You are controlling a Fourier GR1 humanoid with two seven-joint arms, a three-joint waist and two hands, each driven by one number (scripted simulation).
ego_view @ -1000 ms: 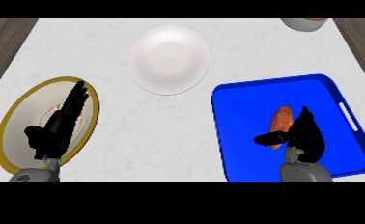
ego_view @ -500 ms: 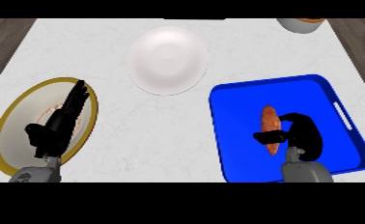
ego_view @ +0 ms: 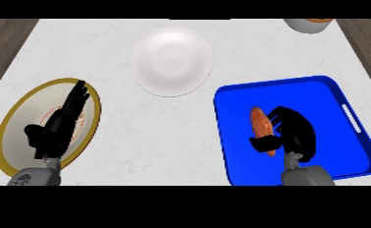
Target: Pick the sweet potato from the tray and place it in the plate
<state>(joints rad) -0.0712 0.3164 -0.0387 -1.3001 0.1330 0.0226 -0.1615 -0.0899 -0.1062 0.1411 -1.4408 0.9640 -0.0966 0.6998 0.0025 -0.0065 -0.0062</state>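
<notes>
A pale marbled worktop (ego_view: 145, 138) carries a white plate (ego_view: 172, 61) near its middle, a gold-rimmed plate (ego_view: 22, 111) at the left, a blue tray (ego_view: 333, 104) at the right and a bowl (ego_view: 308, 24) at the far right corner.

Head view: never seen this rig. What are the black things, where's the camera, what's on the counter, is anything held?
The camera sits where the robot's head would be, looking steeply down at a pale, marbled kitchen counter. The two grey forearms coming in from the lower edge are the robot's own, each ending in a black hand.

The right hand is inside the bright blue rectangular tray, with its fingers and thumb curled round the orange, elongated sweet potato. Whether the potato is lifted off the tray floor yet cannot be told.

The left hand is open, fingers straight, resting over the gold-rimmed cream plate at the left. It holds nothing.

A plain white round plate lies in the middle, farther back. At the far right corner, part of a grey bowl shows, cut off by the edge.
</notes>
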